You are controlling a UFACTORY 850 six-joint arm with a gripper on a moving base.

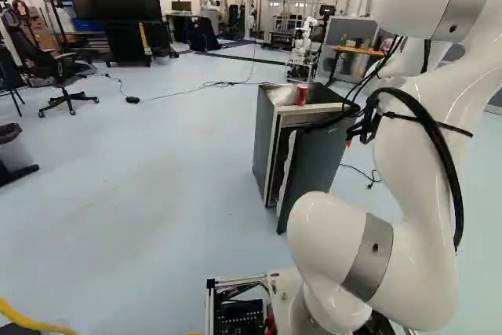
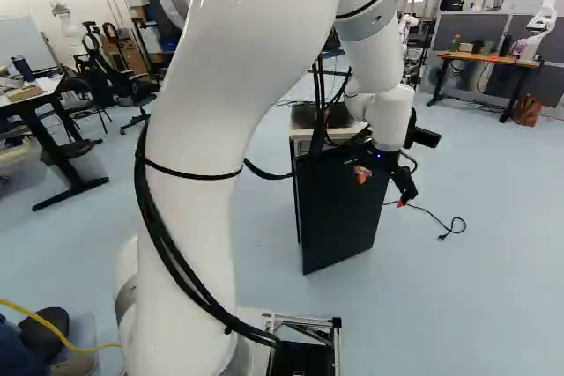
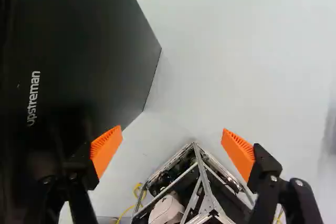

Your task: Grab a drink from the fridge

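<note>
- Nearest me is the metal frame [image 3: 198, 179] of the moving base; any pull toward it wants to be short and slow, or the door may knock it.
- The claw [image 3: 172, 141] is spread wide with nothing pinched, beside the outer face of the fridge door [image 1: 315, 164]. Its orange pads [image 3: 106, 149] could scrape that face, so it's best backed off before any turn.
- The door stands ajar, its free edge toward the robot's left. I'd slip one finger behind that edge and sweep it around to the right, keeping cables slack.
- Beyond it, the fridge [image 1: 265, 139] could slide or rock if tugged hard.
- Farther back, a red can [image 1: 301, 95] stands upright on the fridge's top; jolts could topple it. Whether drinks sit inside, I can't tell.
</note>
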